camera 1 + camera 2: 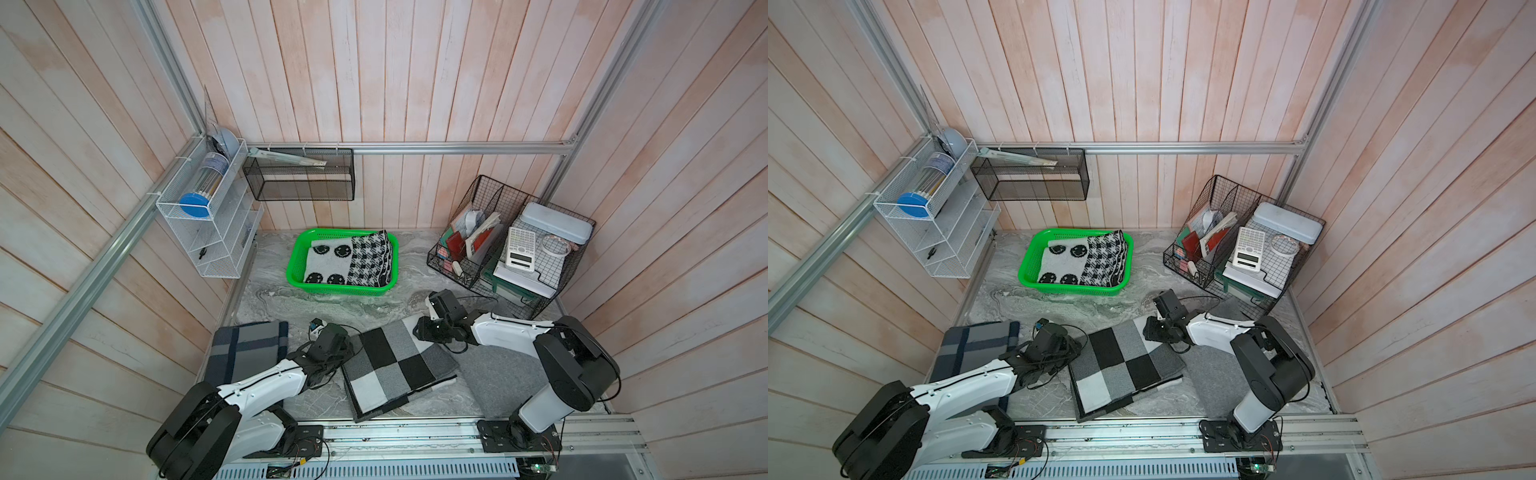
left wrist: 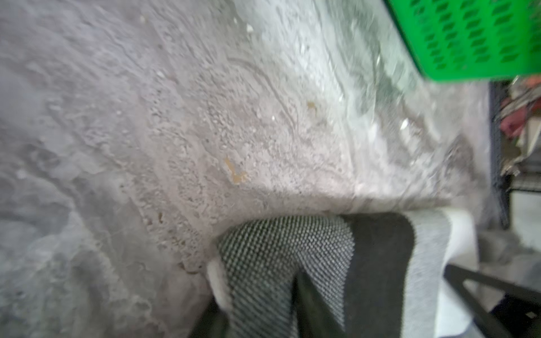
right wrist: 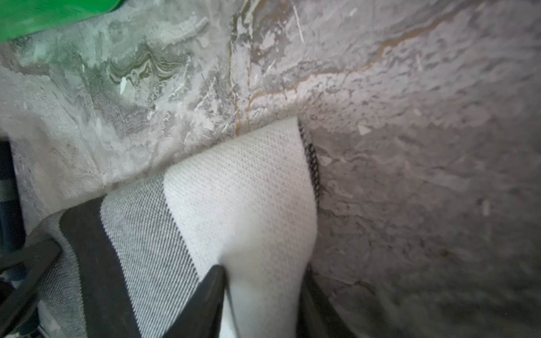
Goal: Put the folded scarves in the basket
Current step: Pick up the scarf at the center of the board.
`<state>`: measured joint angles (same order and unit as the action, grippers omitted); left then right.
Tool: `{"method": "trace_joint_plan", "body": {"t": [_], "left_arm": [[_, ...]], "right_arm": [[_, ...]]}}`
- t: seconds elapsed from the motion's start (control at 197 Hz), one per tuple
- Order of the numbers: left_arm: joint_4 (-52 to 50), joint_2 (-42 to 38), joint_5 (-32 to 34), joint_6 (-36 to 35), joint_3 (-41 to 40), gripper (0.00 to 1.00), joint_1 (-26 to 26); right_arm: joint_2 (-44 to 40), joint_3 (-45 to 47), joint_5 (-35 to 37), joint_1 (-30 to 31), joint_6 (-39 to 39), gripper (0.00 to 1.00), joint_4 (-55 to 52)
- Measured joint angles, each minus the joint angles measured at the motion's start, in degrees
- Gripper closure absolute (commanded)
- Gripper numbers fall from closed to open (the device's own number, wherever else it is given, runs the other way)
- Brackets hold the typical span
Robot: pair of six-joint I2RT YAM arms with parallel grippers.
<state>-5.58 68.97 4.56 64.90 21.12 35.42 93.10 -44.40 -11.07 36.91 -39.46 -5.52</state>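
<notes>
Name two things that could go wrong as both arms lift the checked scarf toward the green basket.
1. The left fingers and right fingers each pinch only a corner of the checked scarf, so its folded layers may sag open or slip out when lifted.
2. The basket already holds a smiley scarf and a houndstooth one, together covering most of its floor, so the new one may drape over the rim.

Left arm [image 1: 266,386] and right arm [image 1: 511,332] both reach low and forward, wrists pitched down. Left gripper [image 1: 351,347] clamps one far corner of the checked scarf [image 1: 395,365], cloth bunched around its fingers [image 2: 310,301]. Right gripper [image 3: 260,281] pinches the other far corner, white fabric puckered between the jaws.
</notes>
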Motion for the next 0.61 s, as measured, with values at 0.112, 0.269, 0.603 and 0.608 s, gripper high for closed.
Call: {"method": "trace_joint_plan", "body": {"t": [0.112, 0.269, 0.603, 0.608], "left_arm": [[-0.48, 0.33, -0.07, -0.76, 0.37, 1.0, 0.07], [-4.48, -1.16, 0.28, -2.91, 2.01, 1.0, 0.2], [-11.82, -13.11, 4.11, -11.04, 9.18, 1.0, -2.78], [-11.89, -13.09, 4.13, -11.3, 9.46, 1.0, -3.13]], "right_arm": [[0.11, 0.24, -0.74, 0.07, -0.42, 1.0, 0.26], [-2.8, 3.17, -1.6, 0.15, -0.96, 1.0, 2.21], [-17.33, 4.55, -1.99, 1.55, -1.4, 1.0, 2.58], [-17.4, 4.44, -1.92, 1.53, -1.4, 1.0, 2.6]]}}
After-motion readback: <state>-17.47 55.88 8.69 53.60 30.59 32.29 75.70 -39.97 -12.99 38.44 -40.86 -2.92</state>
